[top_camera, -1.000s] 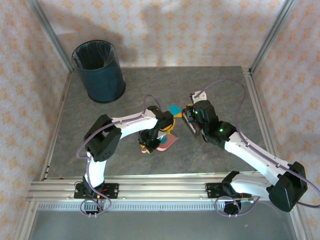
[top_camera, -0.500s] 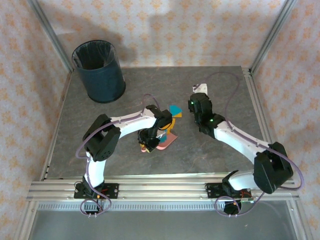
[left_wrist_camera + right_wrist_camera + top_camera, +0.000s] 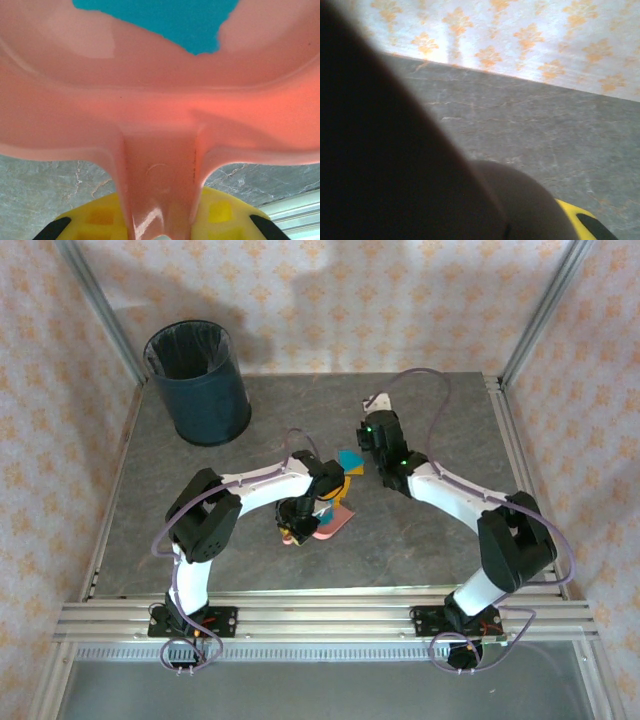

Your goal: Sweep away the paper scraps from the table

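My left gripper (image 3: 160, 222) is shut on the handle of a pink dustpan (image 3: 160, 100), whose handle runs between the yellow fingers (image 3: 220, 212). A teal paper scrap (image 3: 170, 20) lies in the pan. From above, the dustpan (image 3: 331, 524) sits at mid-table, with teal (image 3: 350, 459) and orange-yellow (image 3: 356, 471) paper scraps just beyond its mouth. My right gripper (image 3: 369, 443) hovers right of those scraps, shut on a dark brush (image 3: 395, 165) that blocks most of the right wrist view. One of its yellow fingers (image 3: 577, 217) shows at the bottom edge.
A dark blue round bin (image 3: 198, 382) with a liner stands at the back left corner of the grey table (image 3: 450, 410). Aluminium rails (image 3: 300, 618) edge the tabletop. Patterned walls close in the back and sides.
My right arm swung its gripper and brush back and to the left, from right of the scraps to just behind them. The left arm and dustpan stayed put.
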Robot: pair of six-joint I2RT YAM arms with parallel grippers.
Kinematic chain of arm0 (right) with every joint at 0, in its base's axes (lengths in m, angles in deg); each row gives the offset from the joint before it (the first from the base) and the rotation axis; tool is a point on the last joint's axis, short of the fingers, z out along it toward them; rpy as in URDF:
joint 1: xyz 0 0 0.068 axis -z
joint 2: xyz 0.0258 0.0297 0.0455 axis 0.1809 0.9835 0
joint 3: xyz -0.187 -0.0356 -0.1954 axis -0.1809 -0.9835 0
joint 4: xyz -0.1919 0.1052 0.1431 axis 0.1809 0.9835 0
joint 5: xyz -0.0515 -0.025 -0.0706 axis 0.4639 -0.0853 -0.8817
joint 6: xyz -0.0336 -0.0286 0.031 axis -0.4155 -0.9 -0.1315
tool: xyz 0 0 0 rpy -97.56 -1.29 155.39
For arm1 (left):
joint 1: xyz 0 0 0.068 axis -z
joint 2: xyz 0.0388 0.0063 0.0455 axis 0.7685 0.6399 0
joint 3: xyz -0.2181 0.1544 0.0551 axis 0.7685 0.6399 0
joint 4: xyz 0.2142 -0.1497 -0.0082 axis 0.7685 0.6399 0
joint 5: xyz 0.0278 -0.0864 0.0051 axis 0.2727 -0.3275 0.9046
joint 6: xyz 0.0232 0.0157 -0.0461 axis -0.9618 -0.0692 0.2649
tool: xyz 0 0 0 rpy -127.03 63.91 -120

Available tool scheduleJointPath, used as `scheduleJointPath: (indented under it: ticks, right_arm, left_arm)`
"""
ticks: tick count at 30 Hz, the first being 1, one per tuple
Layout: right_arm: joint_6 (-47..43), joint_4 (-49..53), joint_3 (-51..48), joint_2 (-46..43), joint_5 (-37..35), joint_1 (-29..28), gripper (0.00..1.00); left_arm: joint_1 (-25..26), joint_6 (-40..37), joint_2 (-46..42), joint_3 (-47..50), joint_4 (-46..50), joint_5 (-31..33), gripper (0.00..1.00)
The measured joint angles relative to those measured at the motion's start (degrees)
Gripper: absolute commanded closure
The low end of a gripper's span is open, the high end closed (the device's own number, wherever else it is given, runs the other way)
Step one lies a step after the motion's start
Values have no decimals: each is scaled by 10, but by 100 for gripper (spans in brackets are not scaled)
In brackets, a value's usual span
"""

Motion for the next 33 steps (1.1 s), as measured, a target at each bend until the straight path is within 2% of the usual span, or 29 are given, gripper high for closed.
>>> scheduleJointPath:
  ticks: [17, 33]
  right_arm:
    - [-26, 22, 19, 3, 148, 0, 100]
    - [-20, 102, 12, -43, 193, -44, 100]
  left_arm:
    - [0, 0, 0, 0, 0, 0, 100]
    - [-4, 0, 3, -5, 0, 1, 100]
